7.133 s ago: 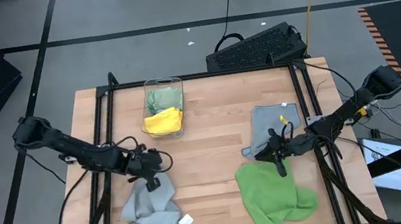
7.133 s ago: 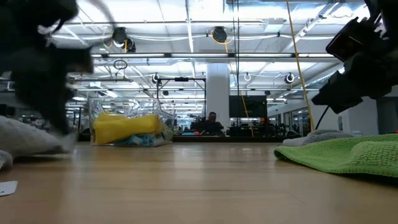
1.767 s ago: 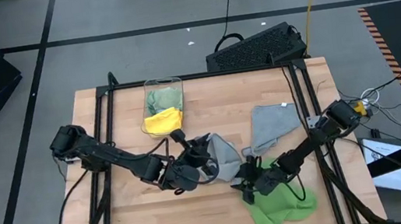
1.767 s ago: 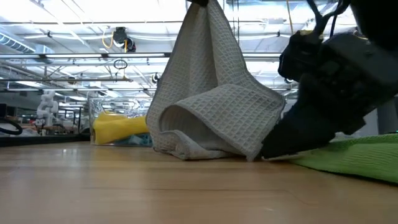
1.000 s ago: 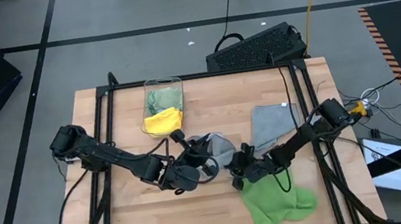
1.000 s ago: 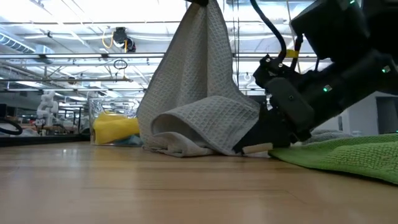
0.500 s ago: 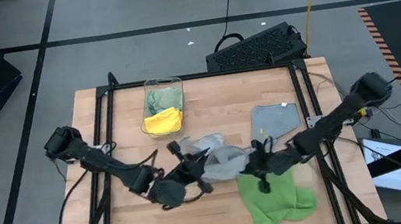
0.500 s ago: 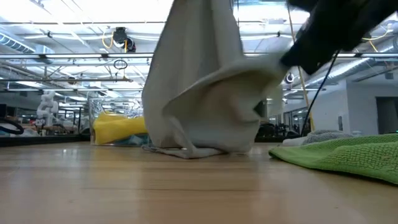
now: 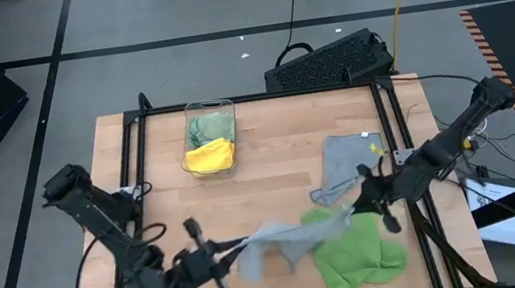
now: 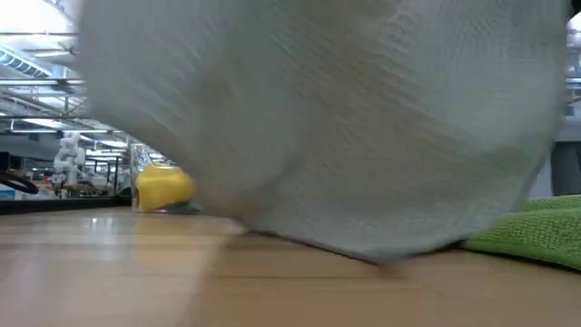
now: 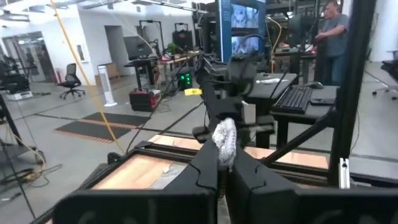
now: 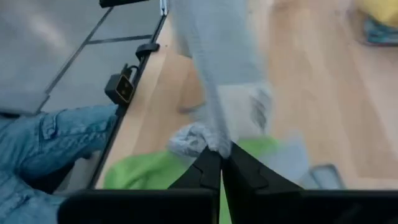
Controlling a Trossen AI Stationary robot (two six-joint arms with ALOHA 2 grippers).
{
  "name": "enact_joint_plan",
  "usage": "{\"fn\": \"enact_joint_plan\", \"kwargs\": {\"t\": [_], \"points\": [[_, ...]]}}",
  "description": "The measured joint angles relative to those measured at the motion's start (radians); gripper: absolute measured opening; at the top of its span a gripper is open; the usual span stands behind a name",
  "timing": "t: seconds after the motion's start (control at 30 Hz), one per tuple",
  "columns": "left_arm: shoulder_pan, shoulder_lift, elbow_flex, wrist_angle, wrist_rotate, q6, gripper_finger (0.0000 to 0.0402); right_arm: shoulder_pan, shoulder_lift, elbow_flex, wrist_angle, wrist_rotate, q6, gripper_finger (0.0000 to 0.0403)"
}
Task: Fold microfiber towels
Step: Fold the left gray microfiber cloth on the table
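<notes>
A grey towel [image 9: 281, 242] hangs stretched between my two grippers over the table's near half; it fills the low view [image 10: 318, 127]. My left gripper [image 9: 222, 266] is shut on its left end and my right gripper [image 9: 360, 202] is shut on its right end. A bright green towel [image 9: 354, 257] lies crumpled flat on the table under the right end. A second grey towel [image 9: 351, 161] lies flat at the right. A yellow towel [image 9: 209, 155] and a pale green one [image 9: 207, 126] sit in the clear bin [image 9: 208, 107]. My left gripper pinches a bunched corner of the grey towel [image 11: 224, 138] between its two fingers, which point about level toward the table's right. The cloth bulges out past the fingertips. My right gripper pinches another bunched corner [image 12: 198, 140] between its two fingers, slanting down from the right. From there the towel runs off in a taut band [image 12: 217, 74] toward the left arm.
The clear bin stands at the far left of centre. A black keyboard-like case [image 9: 327, 61] lies beyond the far edge. A person's jeans [image 12: 37, 137] show beside the table's near edge in the right wrist view. Bare wood lies at the table's middle [image 9: 272, 177].
Both grippers have risen and drawn apart, the left toward the near left, the right toward the right edge. The grey towel, a slumped heap hanging from the left gripper before, has been pulled off the table and drawn out between them.
</notes>
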Motion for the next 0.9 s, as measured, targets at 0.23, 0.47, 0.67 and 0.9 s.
{"fn": "enact_joint_plan", "kwargs": {"t": [0.23, 0.47, 0.67, 0.9], "points": [[-0.053, -0.001, 0.0, -0.045, -0.232, 0.047, 0.0005, -0.075, -0.151, 0.0, -0.065, 0.108, -0.09, 0.0], [-0.029, -0.001, 0.0, -0.099, -0.159, -0.037, 0.0012, -0.121, -0.145, 0.0, 0.051, 0.084, -0.171, 0.0], [-0.082, -0.001, 0.0, -0.136, -0.082, -0.009, 0.0013, -0.12, -0.116, 0.0, 0.065, -0.002, -0.177, 0.0], [-0.091, -0.003, 0.0, -0.081, -0.166, -0.001, 0.0005, -0.109, -0.087, 0.113, 0.027, -0.003, -0.166, 0.0]]}}
